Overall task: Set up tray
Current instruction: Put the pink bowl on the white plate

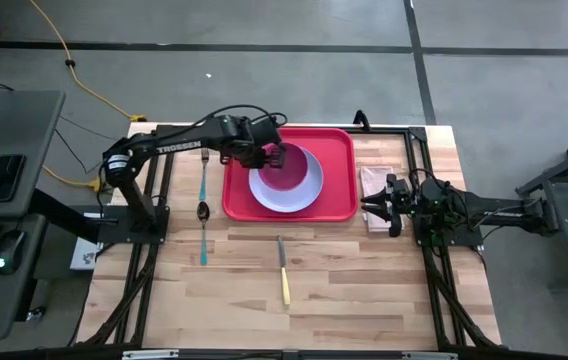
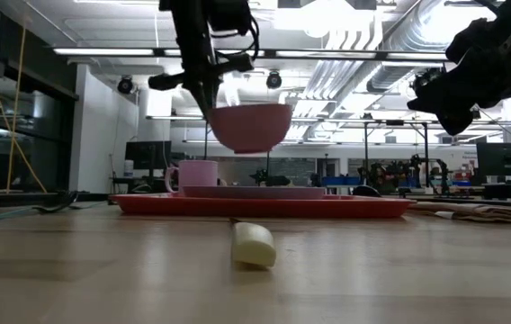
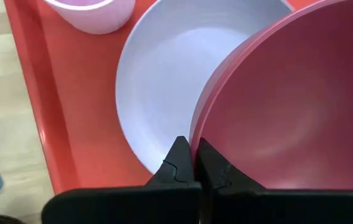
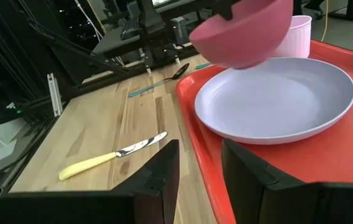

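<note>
One red tray (image 1: 339, 165), one lavender plate (image 1: 304, 195), one pink bowl (image 2: 251, 126), one pink cup (image 2: 192, 174), one knife (image 1: 283, 272), two teal utensils (image 1: 203, 205)

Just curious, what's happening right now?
Left pincer shut on pink plastic bowl, held above lavender round plate on red rectangular tray. Right pincer open, waiting beside tray.

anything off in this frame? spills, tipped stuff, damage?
Nothing stands out. The pink bowl hangs level above the lavender plate on the tray, its rim pinched by the left gripper. No spills or damage visible.
</note>
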### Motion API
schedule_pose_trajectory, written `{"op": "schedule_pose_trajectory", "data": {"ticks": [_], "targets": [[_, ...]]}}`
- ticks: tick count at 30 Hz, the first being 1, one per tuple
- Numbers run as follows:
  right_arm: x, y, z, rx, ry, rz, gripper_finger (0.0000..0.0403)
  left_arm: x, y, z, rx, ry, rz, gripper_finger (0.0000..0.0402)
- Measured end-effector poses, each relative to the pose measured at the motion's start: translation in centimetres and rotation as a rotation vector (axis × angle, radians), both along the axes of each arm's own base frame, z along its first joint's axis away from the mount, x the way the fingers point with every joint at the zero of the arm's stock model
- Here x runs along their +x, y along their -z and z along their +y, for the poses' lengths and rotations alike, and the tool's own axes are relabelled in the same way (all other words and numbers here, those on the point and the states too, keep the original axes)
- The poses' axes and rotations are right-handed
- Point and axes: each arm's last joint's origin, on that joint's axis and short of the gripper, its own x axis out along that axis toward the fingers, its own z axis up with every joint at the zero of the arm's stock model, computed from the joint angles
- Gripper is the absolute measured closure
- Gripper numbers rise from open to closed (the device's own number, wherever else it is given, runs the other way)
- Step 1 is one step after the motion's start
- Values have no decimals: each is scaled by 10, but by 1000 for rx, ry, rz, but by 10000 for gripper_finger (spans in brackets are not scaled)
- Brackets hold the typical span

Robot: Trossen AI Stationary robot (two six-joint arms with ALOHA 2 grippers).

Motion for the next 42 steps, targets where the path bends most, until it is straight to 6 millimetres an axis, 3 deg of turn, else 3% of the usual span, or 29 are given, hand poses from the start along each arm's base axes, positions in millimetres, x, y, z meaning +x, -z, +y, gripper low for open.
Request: {"op": "schedule_pose_trajectory", "data": {"ticks": [14,30,42], "targets": [[0,0,0,0,1,4,304,-1,7,22,-4,-43,-14,388],[0,0,0,0,3,4,304,-1,7,22,-8,-42,-15,388],[0,1,0,-5,-1,7,304,18,43,28,-92,-24,59,388]]}}
